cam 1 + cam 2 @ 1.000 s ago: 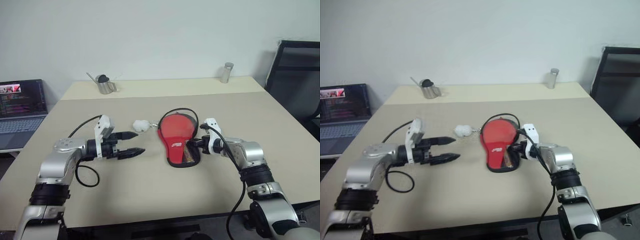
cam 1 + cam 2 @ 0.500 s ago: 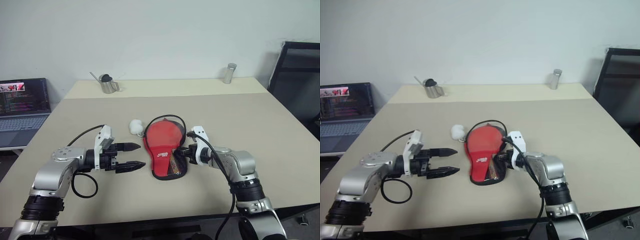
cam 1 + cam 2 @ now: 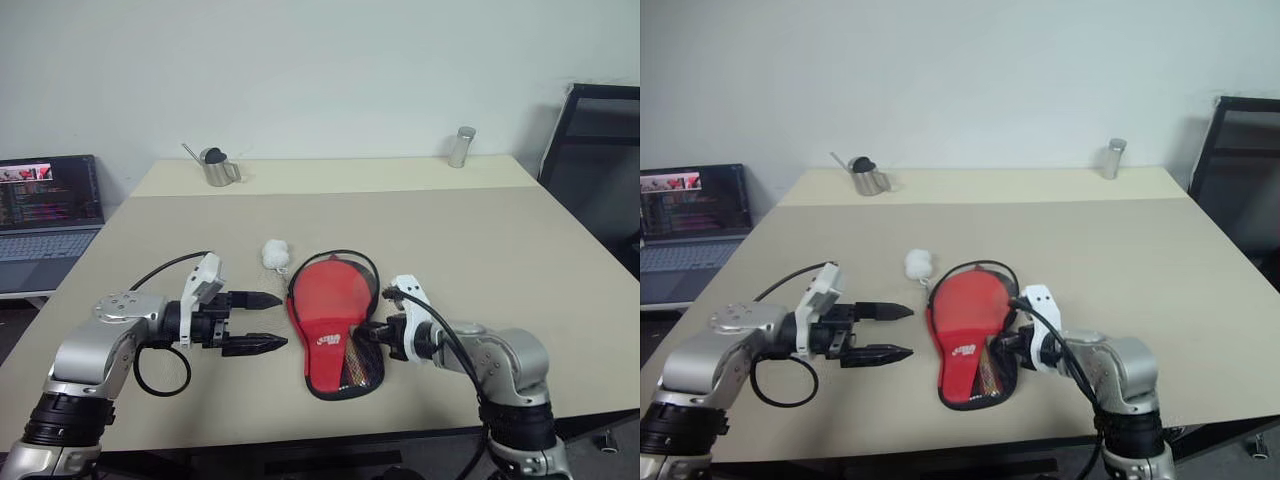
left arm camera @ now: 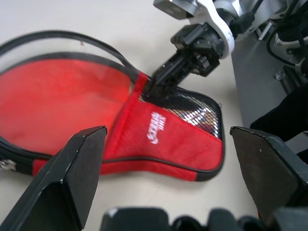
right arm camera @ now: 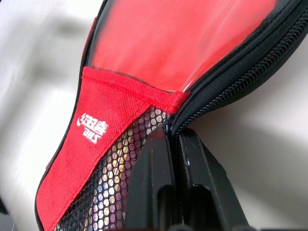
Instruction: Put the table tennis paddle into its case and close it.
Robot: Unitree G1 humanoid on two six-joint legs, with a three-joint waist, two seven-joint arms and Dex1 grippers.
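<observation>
The case [image 3: 335,325] lies flat on the table, red side up, its black mesh pocket toward me and its zipper edge partly gaping around the round end. My right gripper [image 3: 372,335] is shut on the zipper edge [image 5: 240,72] where it meets the mesh pocket, seen close up in the right wrist view [image 5: 174,139]. My left gripper [image 3: 284,320] hovers open just left of the case, pointing at it, nothing between its fingers [image 4: 77,168]. The paddle is visible through the clear window; the round part of the case [image 4: 62,106] shows glossy red.
A small white ball [image 3: 275,253] rests just beyond the case's round end. A metal pot [image 3: 213,168] and a metal cylinder [image 3: 460,146] stand along the far edge of the table [image 3: 470,240]. A laptop [image 3: 45,215] sits off to the left, a black chair [image 3: 600,160] to the right.
My right gripper has pulled back toward me, dragging the case closer to the near table edge and away from the ball. The left gripper has drawn back a little, still open.
</observation>
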